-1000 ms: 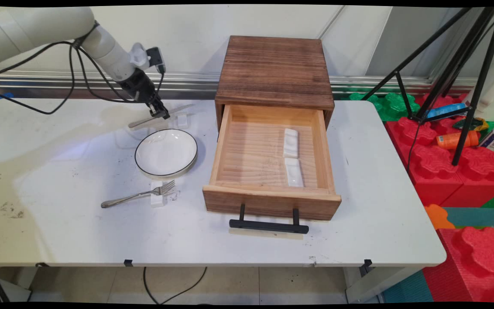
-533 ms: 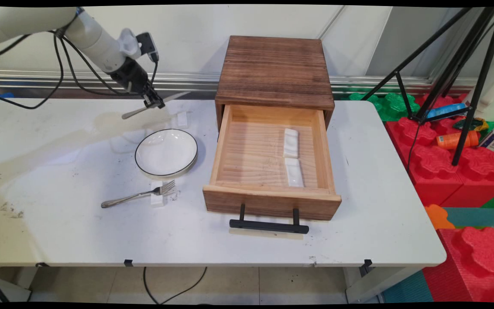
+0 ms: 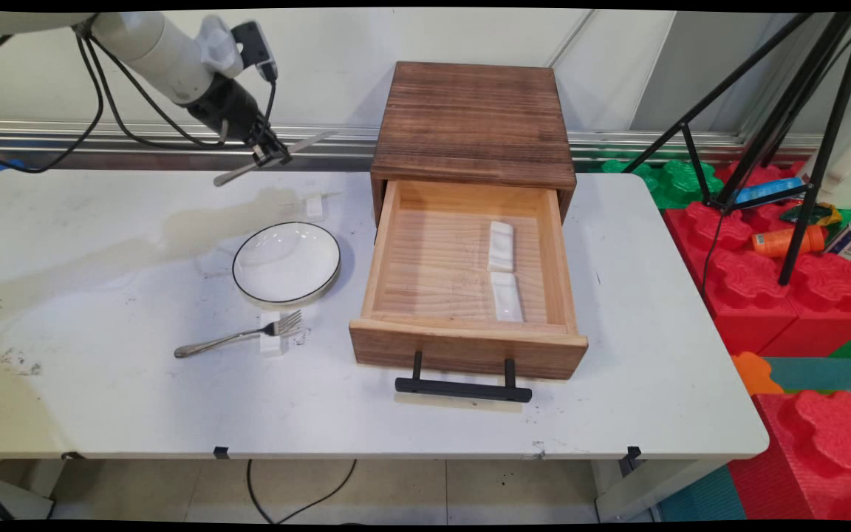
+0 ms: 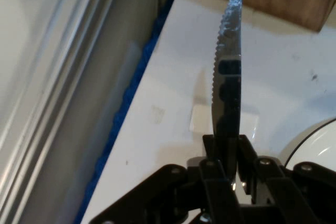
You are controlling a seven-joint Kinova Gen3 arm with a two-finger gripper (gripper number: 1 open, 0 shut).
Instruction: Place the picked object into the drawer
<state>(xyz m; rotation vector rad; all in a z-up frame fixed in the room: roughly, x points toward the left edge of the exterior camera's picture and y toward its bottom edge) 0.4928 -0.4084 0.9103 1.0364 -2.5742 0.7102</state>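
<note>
knife [image 3: 278, 157] silver | plate [image 3: 286, 263] white, black rim | drawer [image 3: 462, 277] pale wood | table [image 3: 137, 399] white

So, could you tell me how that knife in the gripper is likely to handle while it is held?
The knife looks like stiff metal, so it probably won't flex. The gripper pinches its smooth flat blade edge-on, so it might slip or pivot. Its handle sticks out unsupported behind, likely adding leverage.

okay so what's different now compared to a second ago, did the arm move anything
The gripper, shut on the knife, has lifted it clear of the small white rest at the table's far side and carried it up toward the wall. The plate, the fork on its rest, the open drawer and the two white rests inside it have not moved.
</note>
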